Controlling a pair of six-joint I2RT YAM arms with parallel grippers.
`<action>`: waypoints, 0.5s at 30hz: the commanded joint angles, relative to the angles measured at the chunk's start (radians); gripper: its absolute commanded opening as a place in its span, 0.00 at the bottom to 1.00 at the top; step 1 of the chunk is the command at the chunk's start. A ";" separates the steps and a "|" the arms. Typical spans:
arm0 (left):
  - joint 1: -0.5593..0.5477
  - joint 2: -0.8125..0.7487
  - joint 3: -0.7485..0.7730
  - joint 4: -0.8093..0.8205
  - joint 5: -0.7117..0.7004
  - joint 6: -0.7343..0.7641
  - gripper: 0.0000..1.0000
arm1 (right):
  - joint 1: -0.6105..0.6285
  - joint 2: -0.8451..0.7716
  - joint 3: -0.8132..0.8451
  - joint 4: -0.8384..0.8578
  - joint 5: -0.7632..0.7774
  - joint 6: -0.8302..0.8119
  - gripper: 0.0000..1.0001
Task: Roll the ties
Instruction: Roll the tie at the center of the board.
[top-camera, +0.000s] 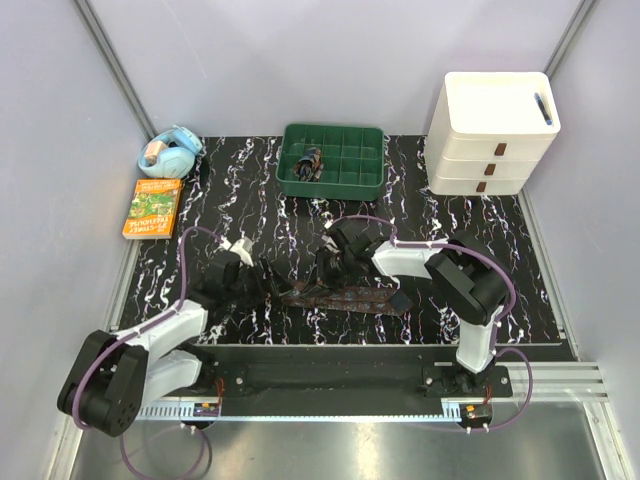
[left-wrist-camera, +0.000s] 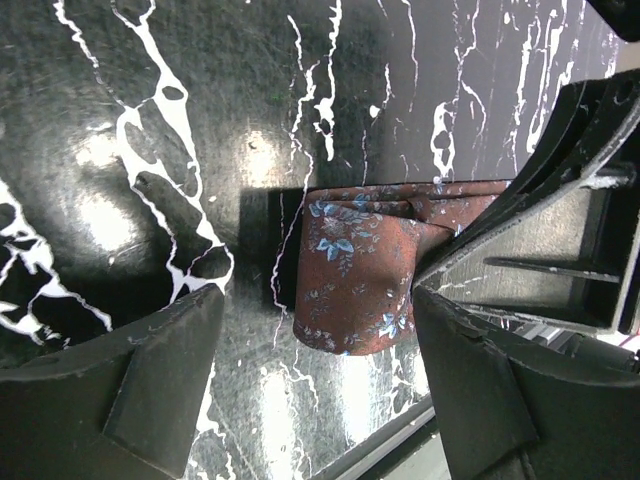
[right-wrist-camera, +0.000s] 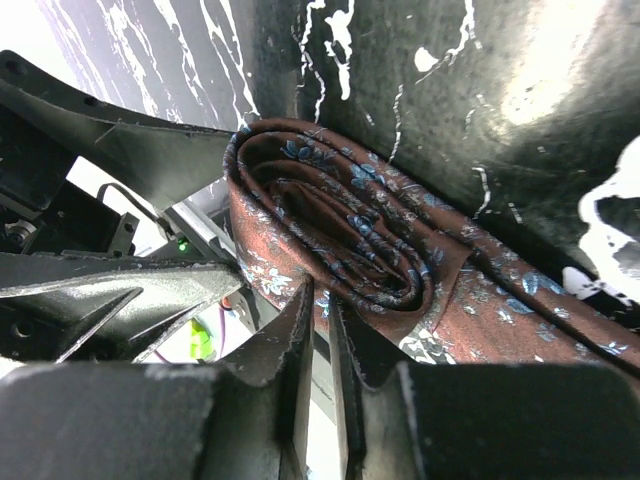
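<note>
1. Top view: the surface (top-camera: 240, 190) is a black mat veined with white, like marble.
   - The tie (top-camera: 345, 298) lies across its near middle as a narrow brown strip. Its pattern is too fine to read from here.
   - The left end effector (top-camera: 262, 272) sits at the strip's left end and the right end effector (top-camera: 328, 268) just above its middle. From this height I cannot tell how far either one is open.
   - Further back stands a green tray (top-camera: 332, 185) divided into compartments, with a small dark bundle (top-camera: 312, 163) in one of them that is hard to make out.
   - White stacked drawers (top-camera: 492, 135) stand at the right, and an orange book (top-camera: 153, 208) lies at the left.
2. Left wrist view: the left end effector (left-wrist-camera: 318, 300) is spread wide.
   - Its matte black fingers (left-wrist-camera: 150, 380) flank the tie's (left-wrist-camera: 355, 275) end, which is woven reddish-brown cloth with small blue flowers, folded over on itself.
   - The cloth stands up from the surface (left-wrist-camera: 120, 150) as a thick roll and is not gripped. One edge lies just beside the right-hand finger.
   - The other arm's black frame hides the rest of the strip.
3. Right wrist view: the tie (right-wrist-camera: 340, 235) is wound into a loose, flattened coil of several layers, and its tail runs off the frame at lower right.
   - The right end effector (right-wrist-camera: 320, 315) has its fingers (right-wrist-camera: 270, 385) drawn almost together, with only a thin slit between them.
   - The tips meet the coil's near edge. I cannot tell whether cloth is caught in the slit.
</note>
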 joint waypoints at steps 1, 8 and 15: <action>0.005 0.040 -0.012 0.128 0.066 -0.005 0.80 | -0.018 0.007 -0.024 -0.003 0.040 -0.041 0.18; 0.007 0.124 -0.017 0.215 0.106 0.002 0.74 | -0.023 0.012 -0.016 -0.003 0.034 -0.049 0.16; 0.004 0.242 -0.023 0.307 0.158 -0.013 0.61 | -0.027 0.014 -0.016 -0.003 0.034 -0.049 0.13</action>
